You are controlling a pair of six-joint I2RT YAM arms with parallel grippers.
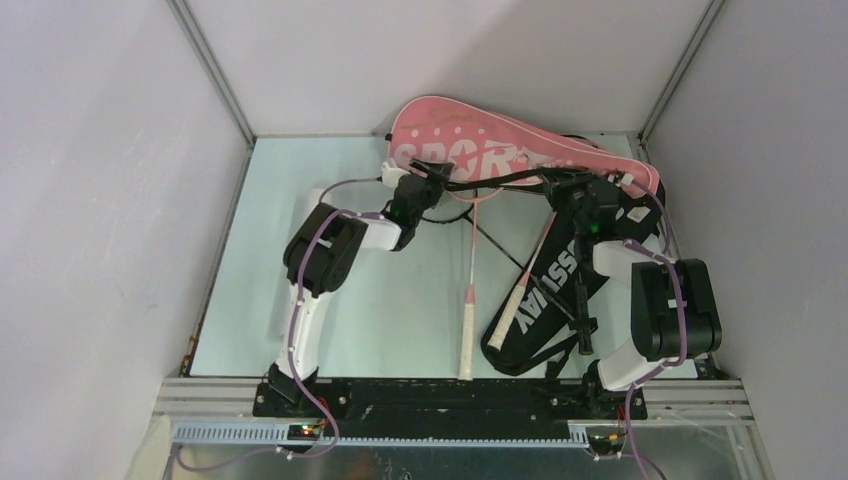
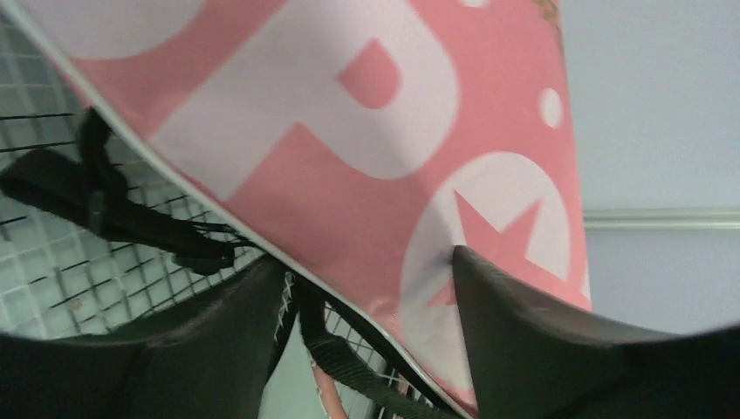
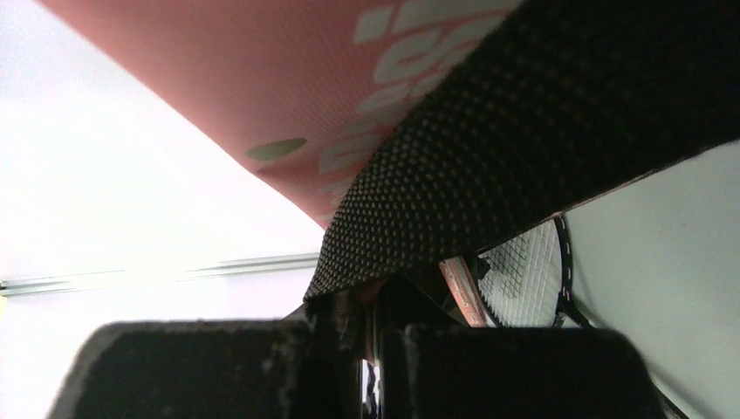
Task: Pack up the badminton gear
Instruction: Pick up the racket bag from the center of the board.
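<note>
Pale green table (image 1: 300, 300): the right gripper (image 3: 371, 349) is seen clenched on a black strap (image 3: 524, 131), the left gripper (image 2: 366, 257) spread astride the pink bag's (image 1: 480, 145) lifted rim at the far side. Were the strap let slip, the rackets (image 1: 470, 250) could be trapped.

Left arm (image 1: 303, 328) and right arm (image 1: 628, 366): white moulded links joined by bulky black joint housings with rounded corners. Lilac cables (image 1: 676, 290) run along the outside of each arm and down to the metal rail (image 1: 450, 432) in front. Both bases are fixed to one flat black plate (image 1: 450, 395) with small bright screw heads. A green light (image 1: 395, 212) glows near each wrist. Fingers (image 2: 524, 336): matte black, broad and blunt-tipped. The right arm's pair has a grainy surface.
</note>
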